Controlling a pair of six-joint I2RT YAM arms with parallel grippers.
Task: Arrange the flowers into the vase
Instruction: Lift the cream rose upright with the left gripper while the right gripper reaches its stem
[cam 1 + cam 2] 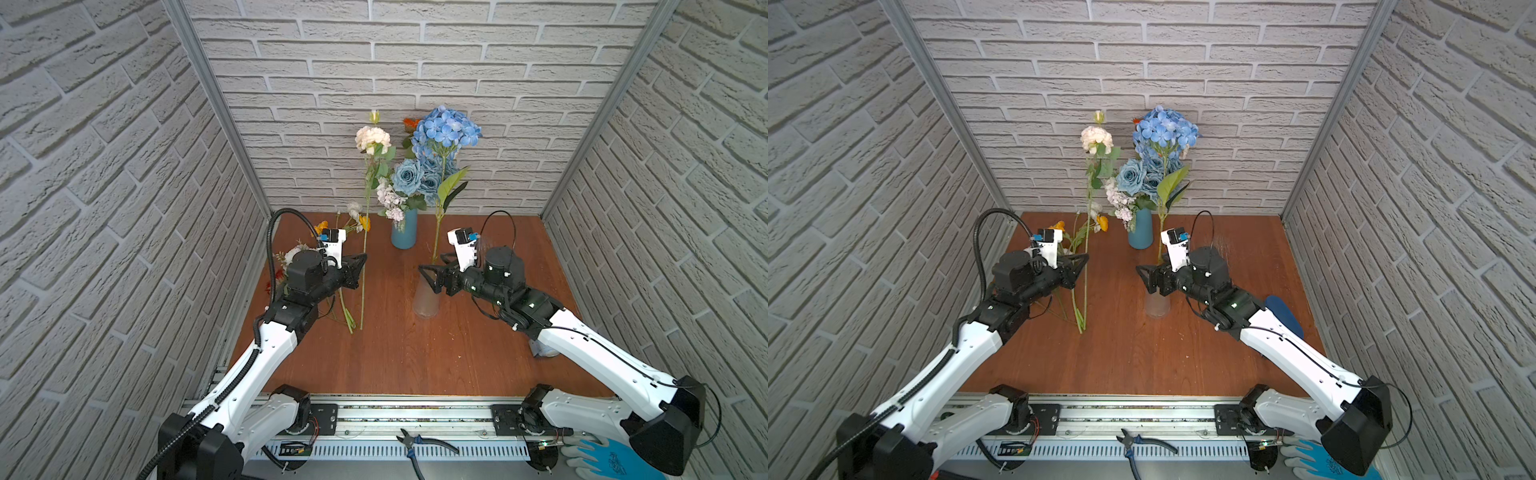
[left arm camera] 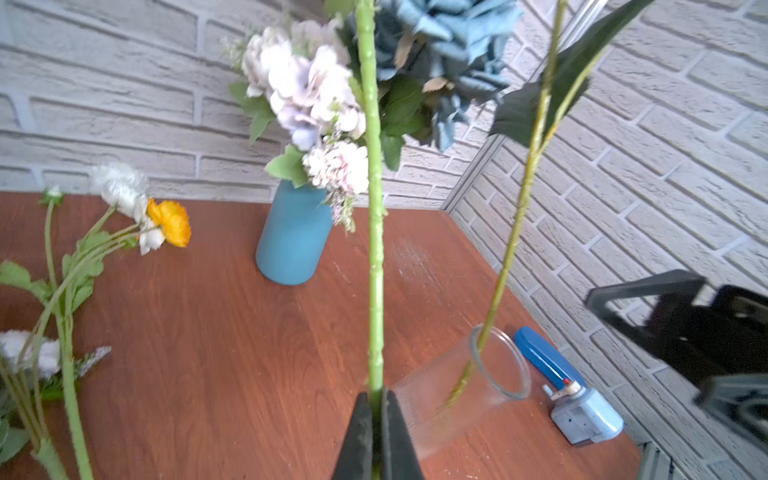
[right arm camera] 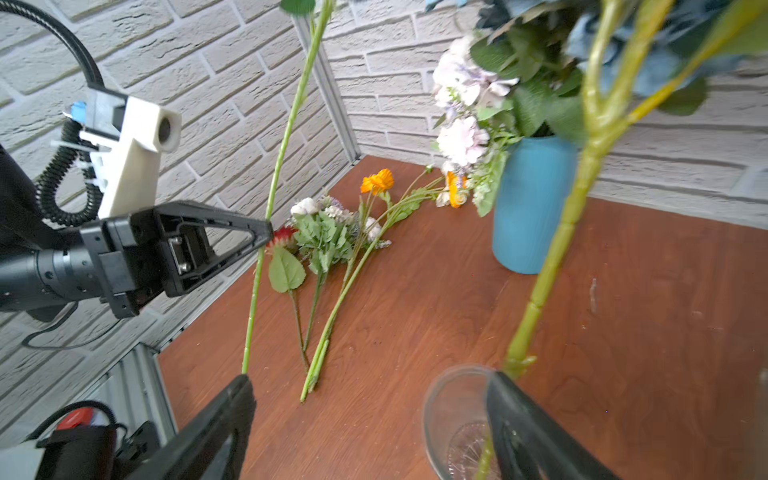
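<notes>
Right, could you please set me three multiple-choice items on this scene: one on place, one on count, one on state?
1. The blue hydrangea has its stem in: A the clear glass vase; B the blue vase; C the left claw.
2. Vases in view: A one; B two; C four.
3. The left claw is: A open and empty; B shut on a green stem; C shut on a vase.
Key: 1 A, its stem runs down through the glass rim; 2 B, one clear, one blue; 3 B, the left wrist view shows it pinching the stem.
</notes>
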